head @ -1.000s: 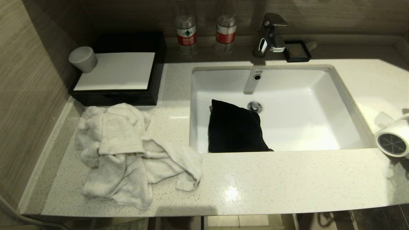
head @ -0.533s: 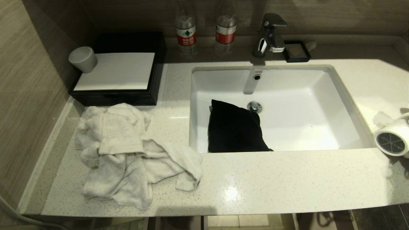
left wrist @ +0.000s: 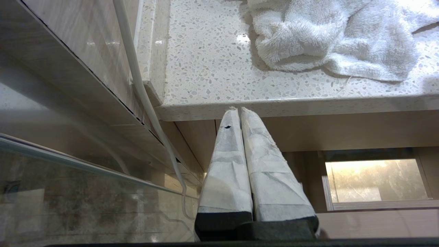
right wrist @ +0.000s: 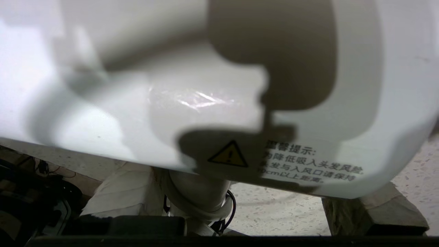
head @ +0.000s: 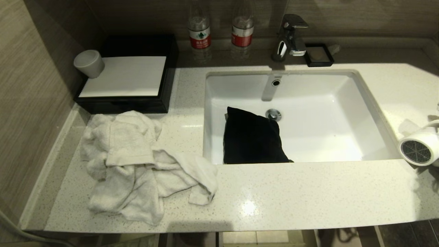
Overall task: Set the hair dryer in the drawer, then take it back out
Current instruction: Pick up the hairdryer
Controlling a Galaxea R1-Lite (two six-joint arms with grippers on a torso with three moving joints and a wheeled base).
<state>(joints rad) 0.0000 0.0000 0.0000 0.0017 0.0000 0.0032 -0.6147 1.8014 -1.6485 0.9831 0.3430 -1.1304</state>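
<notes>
Lying on the speckled white stone worktop (head: 291,192) just right of the white rectangular sink (head: 374,113), the small white cylindrical hair dryer (head: 420,149) sat between the right hand's (right wrist: 240,192) fingers, grip uncertain, the pick-up apparently in hand, next needing a firm close and lift.

white hair dryer (head: 423,145) with grey mesh grille, speckled cream counter (head: 291,195), white towel (head: 137,164)

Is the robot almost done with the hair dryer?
No, it looks like an early step. The dryer lies on the counter right of the sink, with the right claw around it. Putting it in the drawer and taking it out remain.
</notes>
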